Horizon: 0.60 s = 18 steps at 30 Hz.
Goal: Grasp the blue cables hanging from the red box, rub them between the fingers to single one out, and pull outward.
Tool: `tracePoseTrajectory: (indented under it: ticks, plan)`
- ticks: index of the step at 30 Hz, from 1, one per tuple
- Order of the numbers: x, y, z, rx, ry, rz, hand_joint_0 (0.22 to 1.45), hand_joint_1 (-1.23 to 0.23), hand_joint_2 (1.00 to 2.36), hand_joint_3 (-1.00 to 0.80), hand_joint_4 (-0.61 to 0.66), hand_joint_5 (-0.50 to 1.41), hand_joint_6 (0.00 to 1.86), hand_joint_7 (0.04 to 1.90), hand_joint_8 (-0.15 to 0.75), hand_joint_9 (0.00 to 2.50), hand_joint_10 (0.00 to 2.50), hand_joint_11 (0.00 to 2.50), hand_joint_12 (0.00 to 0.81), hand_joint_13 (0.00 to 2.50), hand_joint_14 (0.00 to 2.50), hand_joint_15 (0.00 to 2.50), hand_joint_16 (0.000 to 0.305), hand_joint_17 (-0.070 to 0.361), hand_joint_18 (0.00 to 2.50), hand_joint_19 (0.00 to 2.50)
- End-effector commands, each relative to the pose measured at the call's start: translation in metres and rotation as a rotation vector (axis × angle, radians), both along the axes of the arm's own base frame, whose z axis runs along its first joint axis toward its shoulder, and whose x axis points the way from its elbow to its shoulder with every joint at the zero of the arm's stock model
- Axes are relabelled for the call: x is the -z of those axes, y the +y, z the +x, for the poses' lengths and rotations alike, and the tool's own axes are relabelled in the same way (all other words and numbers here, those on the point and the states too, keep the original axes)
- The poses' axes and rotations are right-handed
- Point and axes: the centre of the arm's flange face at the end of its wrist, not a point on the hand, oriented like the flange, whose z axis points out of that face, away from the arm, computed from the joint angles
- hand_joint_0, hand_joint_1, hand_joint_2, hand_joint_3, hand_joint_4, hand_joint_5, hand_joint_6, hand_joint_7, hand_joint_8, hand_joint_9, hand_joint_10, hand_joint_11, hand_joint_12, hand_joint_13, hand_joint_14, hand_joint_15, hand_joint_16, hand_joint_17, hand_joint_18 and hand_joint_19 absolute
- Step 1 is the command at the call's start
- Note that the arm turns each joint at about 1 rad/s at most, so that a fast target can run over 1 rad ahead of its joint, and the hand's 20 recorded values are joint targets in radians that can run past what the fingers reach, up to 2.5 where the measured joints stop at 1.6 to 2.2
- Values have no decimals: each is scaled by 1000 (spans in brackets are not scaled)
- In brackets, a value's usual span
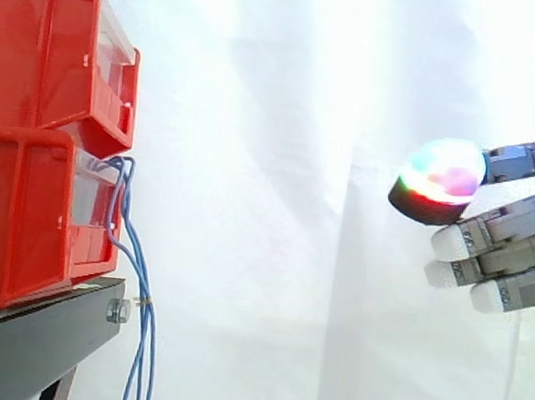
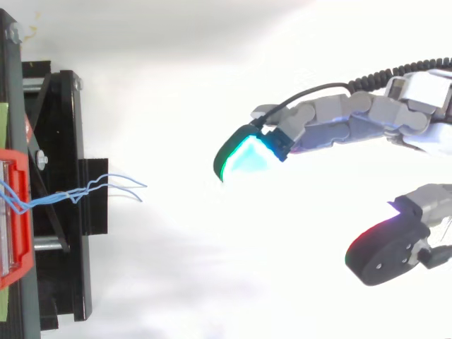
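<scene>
The cables (image 1: 143, 334) hang free from the lower red box (image 1: 25, 218) at left, clear of the stand (image 1: 34, 339). The hand (image 1: 510, 242) is well apart at right, fingers spread and empty, seemingly readied to pinch them.

hand (image 2: 339, 126) comes in from 3 o'clock, fingers stretched toward 9, holding nothing. Lead fingertip pad (image 2: 248, 157) glows cyan-green; thumb (image 2: 385, 254) sits at 4 o'clock. blue cables (image 2: 85, 189) trail from red box (image 2: 20, 212) at 9 o'clock, across black stand (image 2: 60, 282), well apart from hand.
</scene>
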Motion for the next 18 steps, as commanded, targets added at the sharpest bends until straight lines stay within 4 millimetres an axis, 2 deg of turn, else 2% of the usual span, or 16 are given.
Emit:
tracePoseTrajectory:
  ticks: [1, 3, 11, 18]
  plan:
    - [2, -1, 5, 5, -23, -24, 497, -625, 1001, -487, 253, -220, 502, 682, 308, 466, 0, 31, 279, 354, 0, 48, 30, 68, 238, 0]
    - [8, 0, 8, 5, -26, -26, 495, -623, 1001, -485, 252, -220, 501, 681, 308, 466, 0, 24, 280, 353, 2, 43, 30, 68, 237, 0]
    - [7, -2, 10, 33, -40, -23, 495, -620, 1001, -483, 256, -218, 501, 680, 311, 485, 0, 28, 280, 354, 1, 44, 31, 69, 236, 0]
    - [18, -2, 12, 45, -27, -31, 496, -619, 1001, -481, 259, -215, 501, 679, 316, 516, 0, 43, 279, 357, 0, 48, 31, 69, 235, 0]
